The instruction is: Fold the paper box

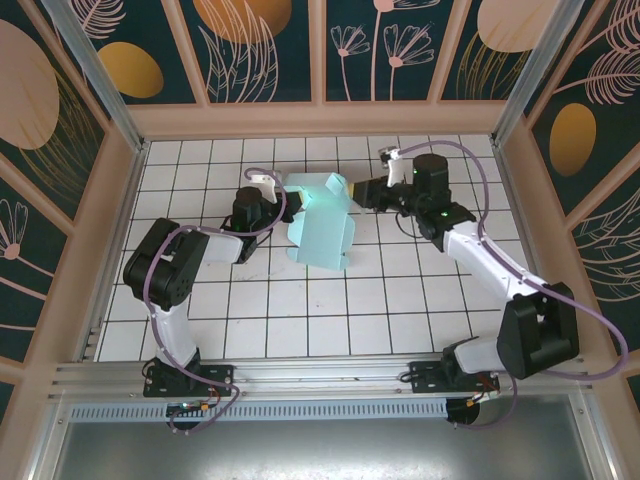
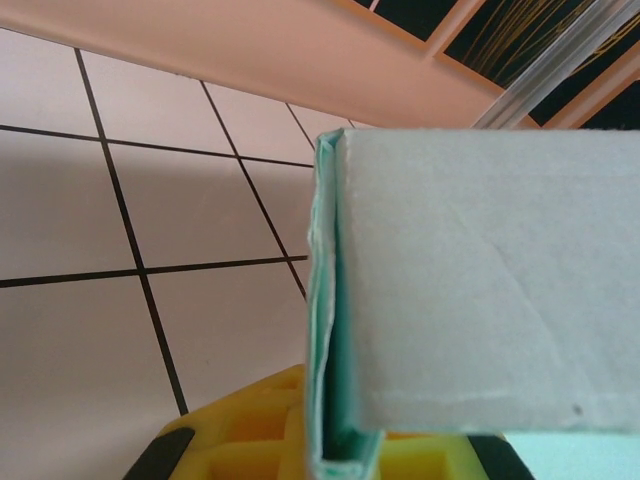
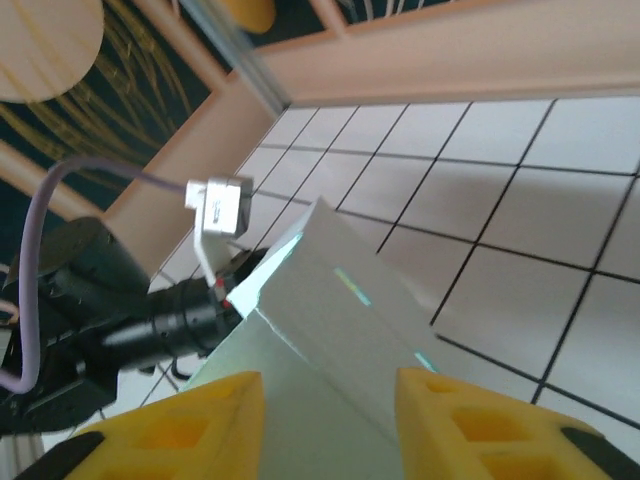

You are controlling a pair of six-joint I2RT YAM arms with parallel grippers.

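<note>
The paper box (image 1: 320, 222) is pale mint-green card, partly folded and standing up off the tiles in the middle of the table. My left gripper (image 1: 287, 198) is shut on its left edge. In the left wrist view a doubled card edge (image 2: 325, 300) runs down between the yellow fingers (image 2: 240, 430), and a grey-green panel (image 2: 480, 280) spreads to the right. My right gripper (image 1: 353, 192) is at the box's upper right flap. In the right wrist view its yellow fingers (image 3: 190, 425) stand apart on either side of a creased panel (image 3: 330, 320), so it is open.
White tiled floor (image 1: 300, 300) with black grid lines, bounded by peach walls (image 1: 320, 118) at the back and both sides. The left arm and its wrist camera (image 3: 215, 205) lie just beyond the box in the right wrist view. Bare tiles stretch in front of the box.
</note>
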